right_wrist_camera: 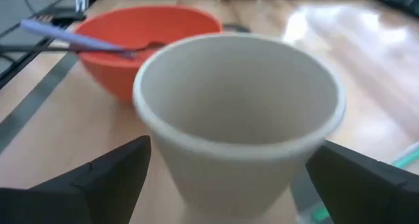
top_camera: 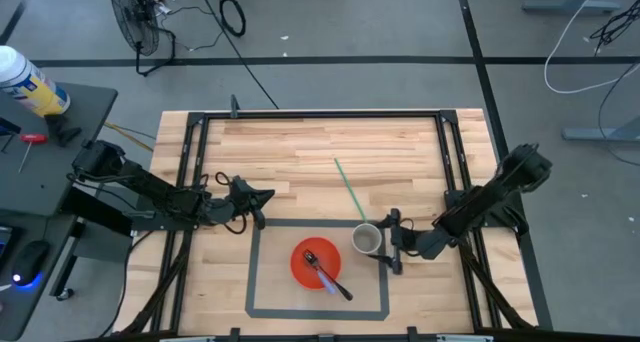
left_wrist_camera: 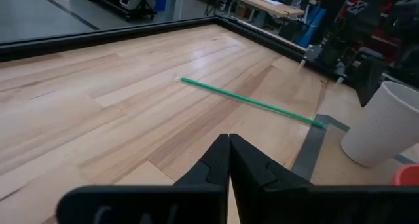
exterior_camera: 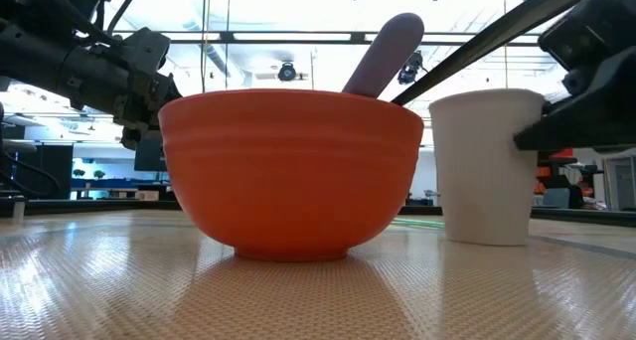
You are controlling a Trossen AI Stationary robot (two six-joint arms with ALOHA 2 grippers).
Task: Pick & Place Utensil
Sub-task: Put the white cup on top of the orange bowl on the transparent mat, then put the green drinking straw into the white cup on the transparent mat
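A white paper cup (top_camera: 367, 239) stands upright on the table, just right of an orange bowl (top_camera: 303, 269). In the bowl lie a purple-handled utensil (exterior_camera: 384, 54) and a dark-handled one (top_camera: 339, 288), their handles leaning over the rim. My right gripper (top_camera: 389, 243) is open and comes in low from the table's right, one finger on each side of the cup (right_wrist_camera: 242, 119). A green straw (top_camera: 350, 190) lies flat on the wood beyond the cup. My left gripper (top_camera: 267, 195) is shut and hovers left of the bowl, pointing toward the straw (left_wrist_camera: 249, 101). My right gripper has one finger (right_wrist_camera: 108, 178) on each side of the cup, level, from the table's right. I cannot tell whether the fingers touch the cup. The cup stands upright on its base on the table.
A grey tape rectangle (top_camera: 250, 272) frames the bowl and the cup. Black frame rails (top_camera: 190, 162) run along the table's left, right and far sides. Bare wood lies open on the far half of the table around the straw.
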